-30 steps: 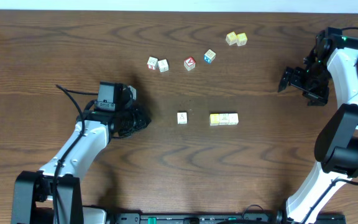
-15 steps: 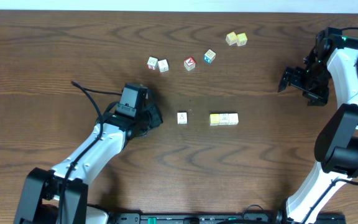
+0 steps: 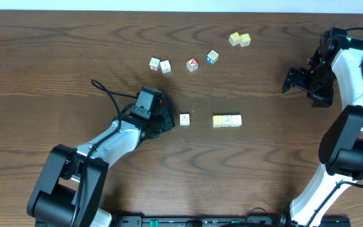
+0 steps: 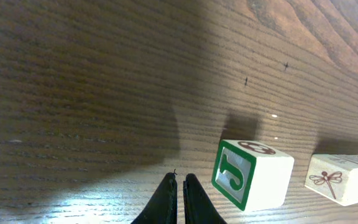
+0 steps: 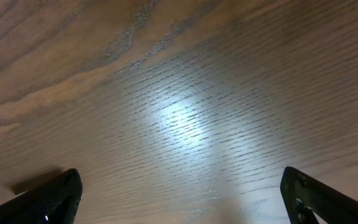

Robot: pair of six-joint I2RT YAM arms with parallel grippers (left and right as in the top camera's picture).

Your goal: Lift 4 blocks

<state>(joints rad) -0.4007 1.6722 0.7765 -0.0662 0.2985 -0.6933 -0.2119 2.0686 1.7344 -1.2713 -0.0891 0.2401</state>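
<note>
Left hand (image 4: 180,186), pinched closed on nothing, is hovering with one white-topped block (image 4: 250,174) just beside its fingertips; right hand (image 5: 180,198) is gaping wide.

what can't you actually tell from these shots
- Overhead: letters on the lone block and the row of three are too small to read.
- Overhead: tips of the left tool are hidden under its own body.
- Left wrist: the dragonfly block is cut off by the right edge.
- Right wrist: fingers of the right tool are cut by the bottom edge.
</note>
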